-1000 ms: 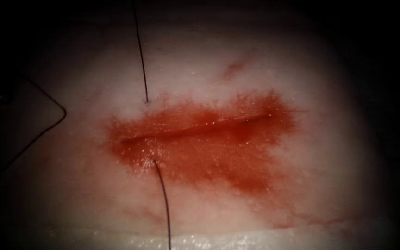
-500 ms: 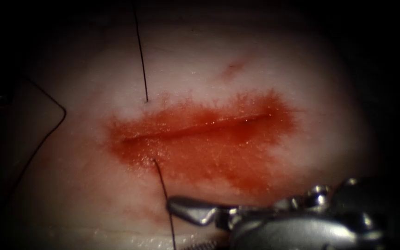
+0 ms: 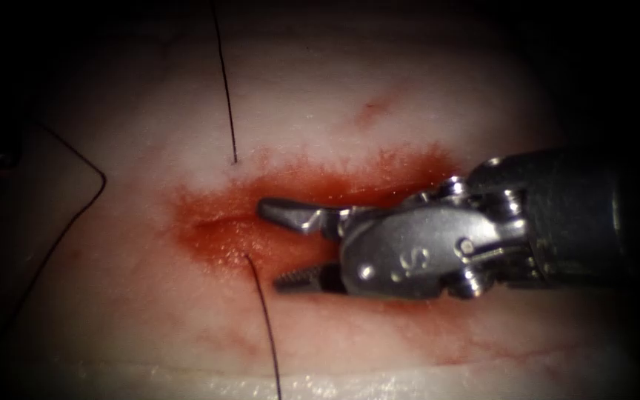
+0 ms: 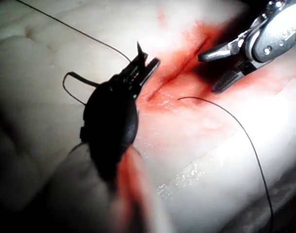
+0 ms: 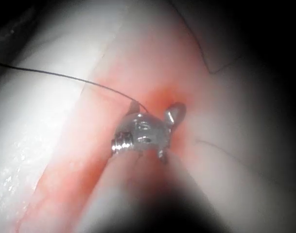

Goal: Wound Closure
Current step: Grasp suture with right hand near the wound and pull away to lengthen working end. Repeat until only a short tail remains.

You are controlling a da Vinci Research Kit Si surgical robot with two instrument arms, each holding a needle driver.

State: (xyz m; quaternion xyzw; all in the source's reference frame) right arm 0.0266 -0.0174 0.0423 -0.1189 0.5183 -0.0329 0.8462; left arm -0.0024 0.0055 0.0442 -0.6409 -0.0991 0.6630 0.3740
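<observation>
Cut: runs roughly level across the tissue in the endoscope view. Its left end is exposed and the rest is covered by the right arm's tool. Red fluid is spread over the surface around it, denser along the line of the cut.

Thread: one dark strand meets the tissue just above the cut near its left end and runs straight up out of view. A second strand leaves the tissue just below the cut, almost opposite the first, and trails down over the near edge of the tissue. A further length lies bent at a sharp angle well to the left of the cut, on the pale tissue.

Right tool: comes in from the right and lies over the cut with its tip toward the left end. Jaws spread wide, nothing between them. Upper jaw sits over the line of the cut; the toothed lower jaw is just right of where the lower strand exits, not touching it. The left wrist view and the right wrist view show the same spread.

Left tool: a dark silhouette in the left wrist view, its tip well to the left of the cut. A thin dark point juts from the tip, and a strand of thread runs to it. Cannot tell whether that point is the needle, nor what the tool holds.
</observation>
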